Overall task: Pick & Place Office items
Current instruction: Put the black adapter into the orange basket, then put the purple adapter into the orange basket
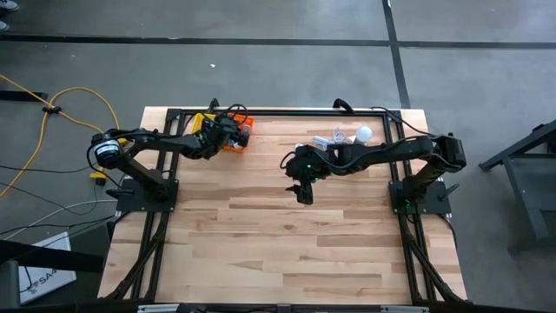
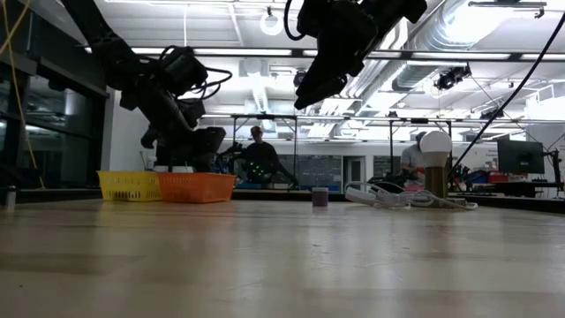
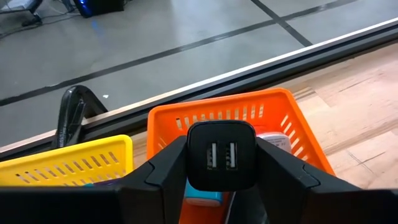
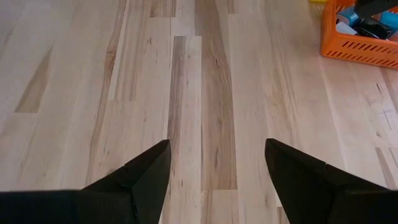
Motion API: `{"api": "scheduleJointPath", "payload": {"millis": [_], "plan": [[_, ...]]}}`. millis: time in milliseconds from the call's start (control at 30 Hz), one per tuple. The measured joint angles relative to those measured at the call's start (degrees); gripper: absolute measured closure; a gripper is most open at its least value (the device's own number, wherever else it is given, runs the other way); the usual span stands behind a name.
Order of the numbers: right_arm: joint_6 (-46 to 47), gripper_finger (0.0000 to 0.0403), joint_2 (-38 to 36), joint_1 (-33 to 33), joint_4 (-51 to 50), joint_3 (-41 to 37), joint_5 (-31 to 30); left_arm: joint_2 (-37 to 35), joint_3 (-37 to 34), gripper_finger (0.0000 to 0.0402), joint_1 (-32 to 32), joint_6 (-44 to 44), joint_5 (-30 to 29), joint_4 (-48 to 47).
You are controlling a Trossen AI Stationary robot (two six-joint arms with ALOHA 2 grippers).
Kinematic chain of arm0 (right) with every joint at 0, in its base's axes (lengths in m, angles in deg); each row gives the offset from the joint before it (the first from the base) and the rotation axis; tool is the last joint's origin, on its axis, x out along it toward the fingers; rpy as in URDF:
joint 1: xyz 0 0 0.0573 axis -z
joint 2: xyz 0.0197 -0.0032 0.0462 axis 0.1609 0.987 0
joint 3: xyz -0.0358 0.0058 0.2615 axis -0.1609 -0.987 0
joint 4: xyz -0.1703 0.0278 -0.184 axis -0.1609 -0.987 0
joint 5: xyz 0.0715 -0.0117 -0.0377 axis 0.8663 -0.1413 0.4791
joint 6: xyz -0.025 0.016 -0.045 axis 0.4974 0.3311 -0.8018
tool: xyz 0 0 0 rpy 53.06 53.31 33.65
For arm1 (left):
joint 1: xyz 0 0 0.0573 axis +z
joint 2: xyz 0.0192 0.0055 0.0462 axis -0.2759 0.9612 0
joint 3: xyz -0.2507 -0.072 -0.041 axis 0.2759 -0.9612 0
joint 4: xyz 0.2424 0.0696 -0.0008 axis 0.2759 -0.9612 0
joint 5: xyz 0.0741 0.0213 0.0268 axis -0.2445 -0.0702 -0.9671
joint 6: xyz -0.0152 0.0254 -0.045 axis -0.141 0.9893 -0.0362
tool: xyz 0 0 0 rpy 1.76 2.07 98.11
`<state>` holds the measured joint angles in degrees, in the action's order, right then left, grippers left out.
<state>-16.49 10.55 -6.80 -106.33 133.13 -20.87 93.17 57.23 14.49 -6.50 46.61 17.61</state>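
Note:
My left gripper [image 3: 221, 149] hangs over the orange basket [image 3: 217, 107] at the table's far left and is shut on a black charger block [image 3: 221, 155] with two USB ports. Inside the basket lie a light-blue piece [image 3: 202, 199] and a white-and-pink piece [image 3: 273, 138]. A yellow basket [image 3: 62, 160] stands right beside the orange one. My right gripper [image 4: 217, 168] stands open above bare wood near the table's middle [image 1: 304, 193], with nothing between its fingers. My left gripper pinches the black charger block by its two side faces [image 3: 194, 163] between its two fingers. The fingers slant downward from the table's left. The block's ported face looks back along the fingers, and the block hangs clear above the orange basket's inside.
A round white light bulb [image 1: 365, 134] and a white cable [image 1: 326, 139] lie at the far right of the table, with a small purple piece [image 2: 320, 196] near them. People sit in the room beyond [image 2: 256, 155]. Open wood [image 1: 287, 252] fills the near half.

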Motion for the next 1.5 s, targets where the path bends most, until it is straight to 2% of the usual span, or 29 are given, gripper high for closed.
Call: {"api": "scheduleJointPath", "payload": {"millis": [233, 467, 600, 1133, 1333, 1500], "plan": [[0.12, 0.0156, 0.0, 0.0, 0.0, 0.0, 0.0, 0.0, -0.02, 0.0227, 1.36, -0.08, 0.89, -0.02], [0.14, 0.0156, 0.0, 0.0, 0.0, 0.0, 0.0, 0.0, -0.02, 0.0225, 1.7, -0.22, 1.02, 0.17], [0.15, 0.0156, 0.0, 0.0, 0.0, 0.0, 0.0, 0.0, -0.04, 0.0225, 1.72, 0.0, 3.43, 0.69], [0.17, 0.0156, 0.0, 0.0, 0.0, 0.0, 1.88, 0.0, -0.04, 0.0224, 1.73, 2.07, 5.94, 3.1], [0.17, 0.0156, 0.01, 0.0, -0.02, 0.0, 1.9, -0.01, -0.04, 0.0224, 1.73, 4.62, 5.92, 3.3], [0.17, 0.0156, 0.02, 0.0, -0.02, 0.0, 1.88, -0.02, -0.07, 0.0224, 1.09, 8.83, 6.05, 7.95]]}}
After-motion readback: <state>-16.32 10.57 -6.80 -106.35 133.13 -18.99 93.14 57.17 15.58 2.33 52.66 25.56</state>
